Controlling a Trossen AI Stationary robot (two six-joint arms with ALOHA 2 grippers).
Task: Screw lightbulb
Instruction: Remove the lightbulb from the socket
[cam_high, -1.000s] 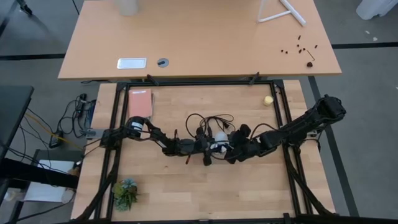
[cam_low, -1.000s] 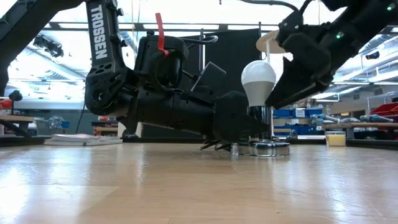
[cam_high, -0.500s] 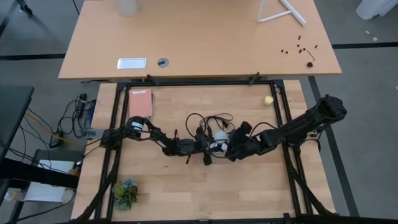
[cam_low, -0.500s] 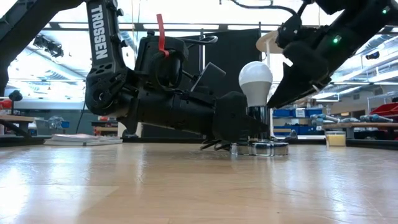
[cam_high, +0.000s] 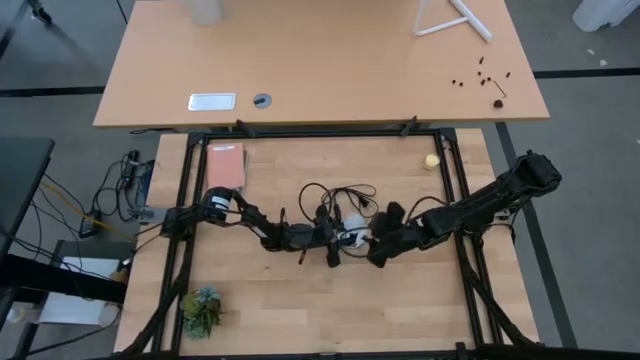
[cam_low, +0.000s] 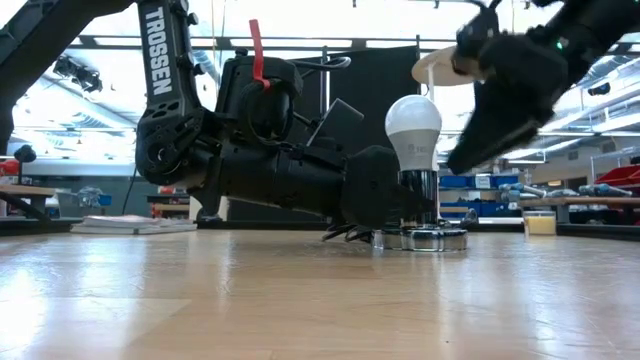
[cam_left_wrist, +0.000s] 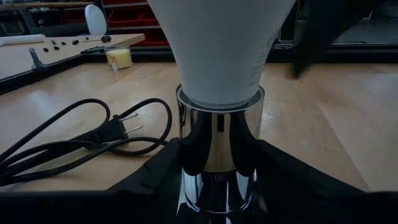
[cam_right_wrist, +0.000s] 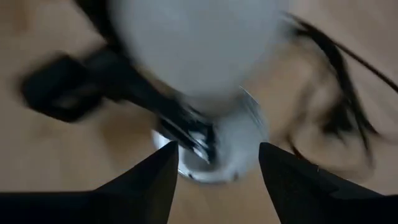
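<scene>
Left gripper (cam_high: 335, 238) lay low on the table (cam_high: 300, 300), fingers (cam_left_wrist: 155, 180) clamped either side of the shiny socket (cam_low: 420, 205) at its stem. Right gripper (cam_low: 470, 150) hung just beside the bulb (cam_low: 414, 130) in the low view, raised off the table, fingers (cam_right_wrist: 146, 180) spread apart with nothing between them. Seen blurred through the right wrist camera, bulb (cam_right_wrist: 199, 43) and socket sat beyond the open fingertips, untouched.

Stood upright in the socket near the table's middle, white globe up, screw base hidden inside the chrome collar (cam_left_wrist: 217, 134). Rested on a round silver base (cam_low: 420, 239) flat on the wood. Filled the top of the left wrist view as a white cone (cam_left_wrist: 221, 43) meeting the collar's rim.

Trailed away from the socket toward the far side: a black cord (cam_high: 335, 192), looped on the wood, its two-pronged plug (cam_left_wrist: 115, 129) lying free. Sat well apart near the far right corner: a small yellow cylinder (cam_high: 431, 161). Lay at the far left: a red booklet (cam_high: 225, 165). Stood at the near left corner: a small plant (cam_high: 201, 310).
</scene>
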